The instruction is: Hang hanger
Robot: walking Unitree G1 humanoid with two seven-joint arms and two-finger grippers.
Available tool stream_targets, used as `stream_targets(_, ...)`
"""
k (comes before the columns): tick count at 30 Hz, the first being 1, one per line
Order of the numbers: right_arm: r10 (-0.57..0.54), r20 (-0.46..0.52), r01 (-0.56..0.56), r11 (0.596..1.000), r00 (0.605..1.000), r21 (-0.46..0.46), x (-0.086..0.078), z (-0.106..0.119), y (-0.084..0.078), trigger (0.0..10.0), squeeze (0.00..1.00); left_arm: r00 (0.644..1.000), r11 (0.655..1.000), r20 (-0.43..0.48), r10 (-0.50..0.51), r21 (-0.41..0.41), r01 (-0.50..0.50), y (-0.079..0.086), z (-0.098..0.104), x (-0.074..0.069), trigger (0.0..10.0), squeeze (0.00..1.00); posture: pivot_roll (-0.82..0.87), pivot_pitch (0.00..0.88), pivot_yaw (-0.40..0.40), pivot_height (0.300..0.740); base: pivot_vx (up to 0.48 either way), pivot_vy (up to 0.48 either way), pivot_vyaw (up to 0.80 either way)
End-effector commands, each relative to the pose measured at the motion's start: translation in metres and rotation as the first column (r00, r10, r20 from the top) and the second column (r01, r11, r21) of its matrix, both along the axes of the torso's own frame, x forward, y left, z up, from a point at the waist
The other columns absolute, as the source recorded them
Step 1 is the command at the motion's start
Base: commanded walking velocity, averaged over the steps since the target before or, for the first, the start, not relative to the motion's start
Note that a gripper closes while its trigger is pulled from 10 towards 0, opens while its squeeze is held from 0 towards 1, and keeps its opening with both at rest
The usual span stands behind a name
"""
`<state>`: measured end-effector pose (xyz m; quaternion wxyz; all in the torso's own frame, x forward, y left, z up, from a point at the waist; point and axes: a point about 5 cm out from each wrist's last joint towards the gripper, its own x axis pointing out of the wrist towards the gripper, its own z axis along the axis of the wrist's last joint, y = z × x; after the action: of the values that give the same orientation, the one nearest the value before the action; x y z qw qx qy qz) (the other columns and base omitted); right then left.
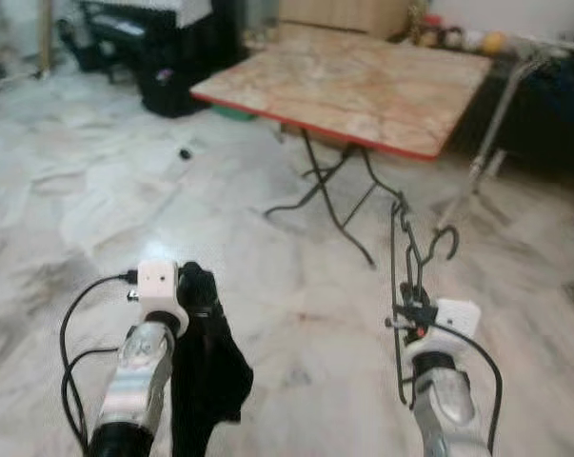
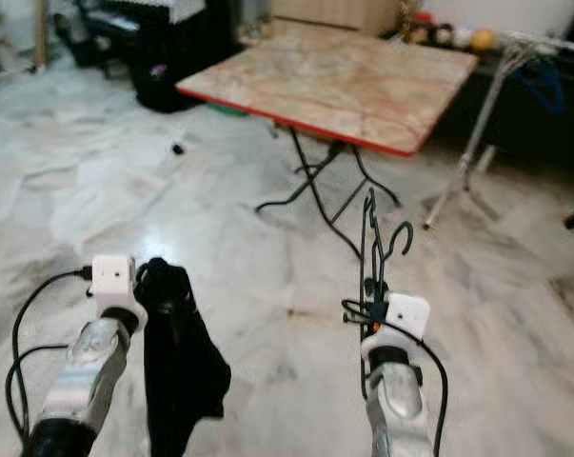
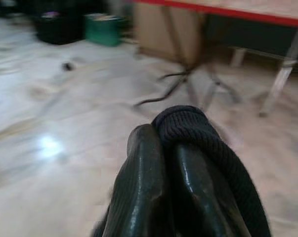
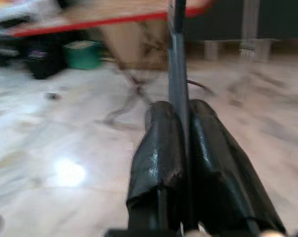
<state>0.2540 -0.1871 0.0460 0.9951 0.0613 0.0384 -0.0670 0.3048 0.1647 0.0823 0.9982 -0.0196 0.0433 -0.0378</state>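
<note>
The right gripper (image 1: 412,319) is pinching the hanger (image 1: 403,276), its hook above the fingers; the left gripper (image 1: 196,286) is clamping a black cloth (image 1: 206,371) hanging below it. Carrying step, I judge; next comes reaching the rack (image 2: 501,81) ahead.

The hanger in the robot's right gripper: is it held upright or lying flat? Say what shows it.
Upright. The hanger stands edge-on above the right gripper, hook topmost, its wire clamped between the two shut fingers.
</note>
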Motion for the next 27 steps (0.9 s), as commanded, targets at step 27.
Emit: stream_targets(27,0.002,0.042,-0.002,1.000,0.999,0.008,0.0104,0.0060,0.0052,10.0,0.00,0.997,0.999,0.068,-0.034,0.016,0.033,-0.0010,0.0175,0.0093,10.0,0.00,-0.01,0.000,0.023,0.740,0.000,0.444,-0.52)
